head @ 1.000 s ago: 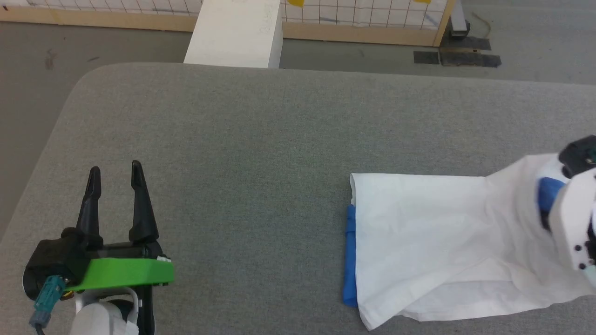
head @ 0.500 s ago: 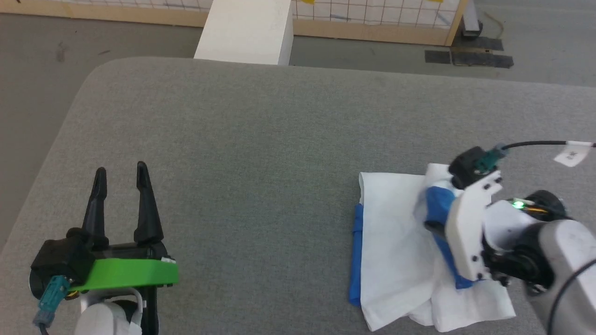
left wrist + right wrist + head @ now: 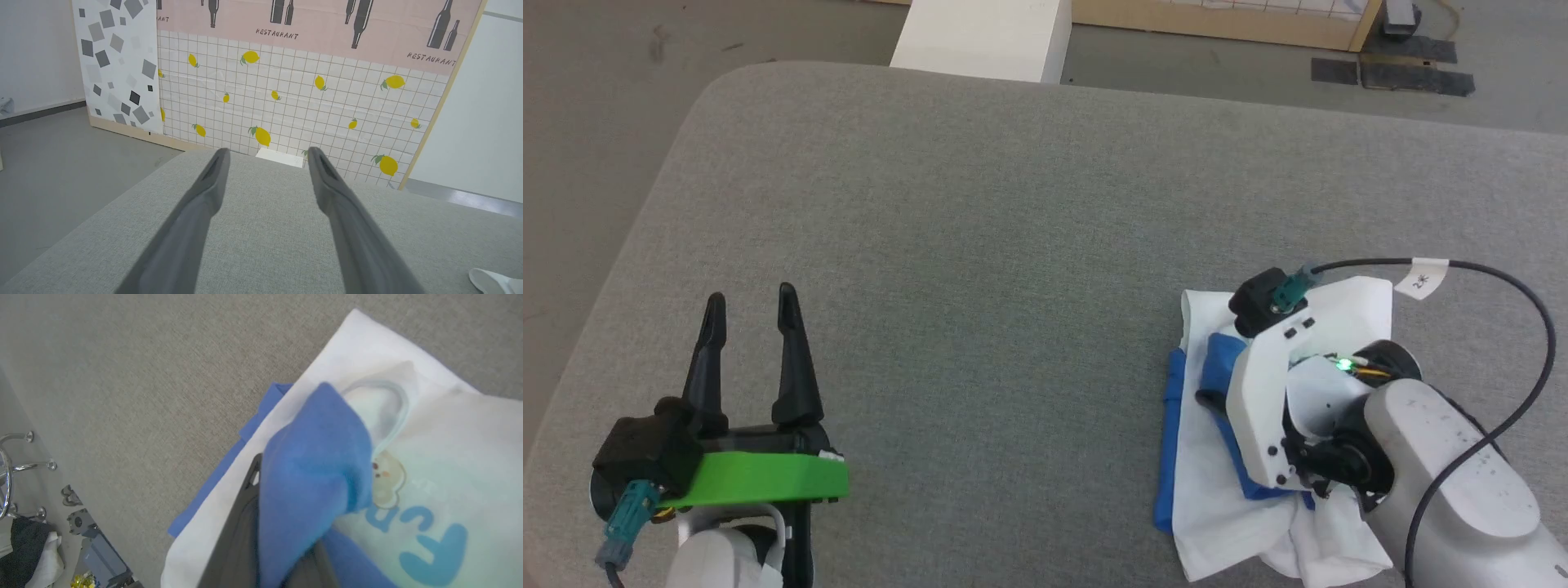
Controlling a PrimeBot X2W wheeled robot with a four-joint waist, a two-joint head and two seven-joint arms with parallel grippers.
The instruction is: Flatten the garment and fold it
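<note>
My right pincer [image 3: 1210, 398] is clamped on a blue sleeve fold [image 3: 314, 469] of the garment [image 3: 1205, 498], which lies bunched on the grey table [image 3: 980, 245], at its right near side. My left pincer [image 3: 751, 296] hovers well apart from it, fingers spread. I judge the cotton light and limp: it sags and holds no shape. Recommended hold: hem corners or shoulder seams.

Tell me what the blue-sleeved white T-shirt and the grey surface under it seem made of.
White T-shirt with blue sleeves: soft matte knit, probably cotton; it creases and bunches limply. Grey table top: matte woven fabric covering, judging by its fine grain; the core is hidden.
</note>
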